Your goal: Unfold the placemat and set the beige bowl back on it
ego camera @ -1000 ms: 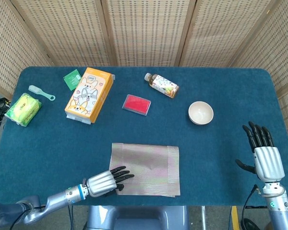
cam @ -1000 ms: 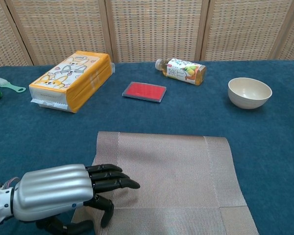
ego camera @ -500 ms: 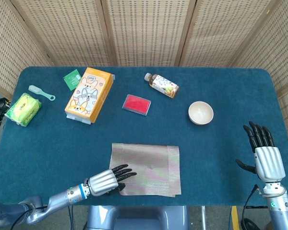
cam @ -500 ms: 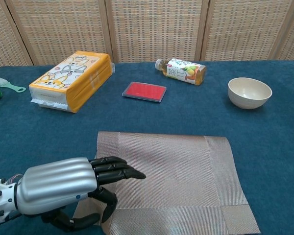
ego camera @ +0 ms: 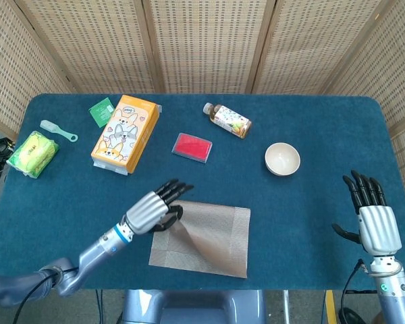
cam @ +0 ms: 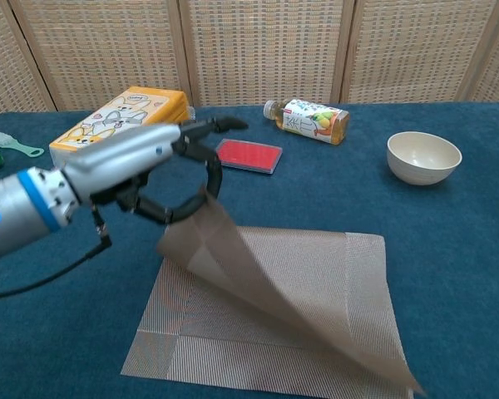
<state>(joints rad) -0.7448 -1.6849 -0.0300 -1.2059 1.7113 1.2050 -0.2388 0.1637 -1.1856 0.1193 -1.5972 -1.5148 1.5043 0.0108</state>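
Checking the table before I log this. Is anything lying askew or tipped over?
The small labelled drink bottle lies on its side near the far edge. The woven beige placemat sits askew, one layer lifted by the left hand.

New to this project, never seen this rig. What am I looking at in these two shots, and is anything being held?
It is a two-armed robot with human-like hands, working at a blue table. One picture looks down from a camera on its head, the other looks forward from its chest.

The left hand pinches a corner of the woven placemat and lifts it, so one layer peels up off the rest. The right hand is off at the table's right edge, fingers apart, holding nothing.

The beige bowl stands on the cloth, apart from the mat. Also there: a drink bottle on its side, a red flat case, an orange tissue pack, a green packet.
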